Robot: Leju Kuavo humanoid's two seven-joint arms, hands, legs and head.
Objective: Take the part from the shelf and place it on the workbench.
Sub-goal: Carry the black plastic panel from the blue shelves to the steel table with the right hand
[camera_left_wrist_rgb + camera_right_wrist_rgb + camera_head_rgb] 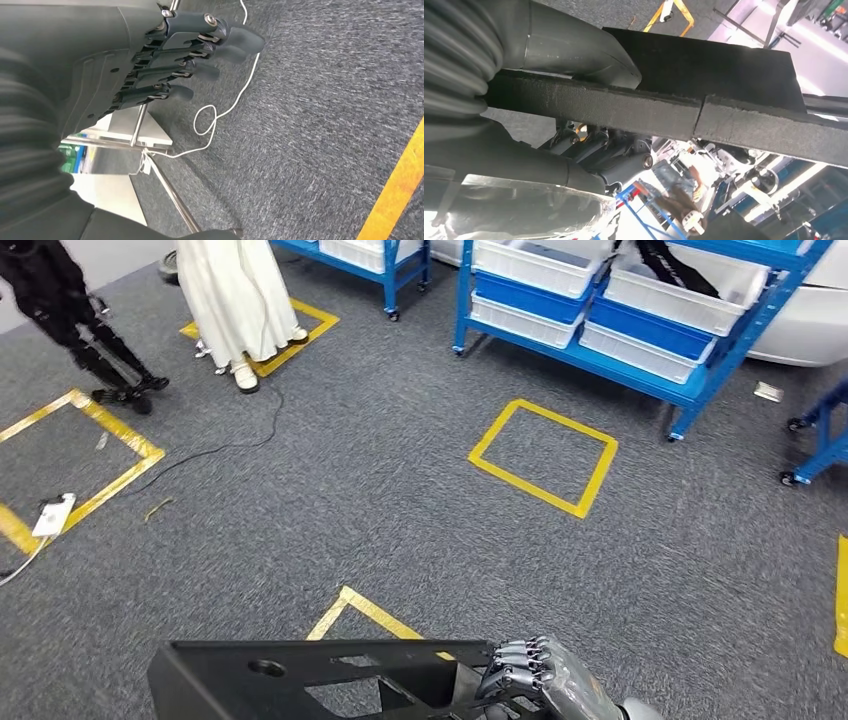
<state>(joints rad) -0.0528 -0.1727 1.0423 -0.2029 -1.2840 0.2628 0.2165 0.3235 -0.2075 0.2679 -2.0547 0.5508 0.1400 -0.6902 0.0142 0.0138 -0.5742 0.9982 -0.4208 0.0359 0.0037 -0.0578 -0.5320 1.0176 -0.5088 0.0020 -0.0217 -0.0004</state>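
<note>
The part (300, 675) is a long black frame with cut-outs and a round hole, lying across the bottom of the head view above the grey carpet. My right hand (535, 675) grips its right end, fingers curled over the top edge. In the right wrist view the part (704, 75) runs as a rough black bar and plate, with my thumb (574, 45) on one side and the darker fingers (599, 150) on the other. My left hand (150, 60) hangs over the carpet, its fingers (200, 55) stretched out and holding nothing.
A blue shelf (620, 310) with white and blue bins stands ahead on the right, and a second one (370, 255) further back. A person in white (235, 300) and a dark legged machine (90, 330) are at the left. Yellow tape squares (545, 455) mark the carpet. A white cable (220, 110) lies near a metal stand (135, 135).
</note>
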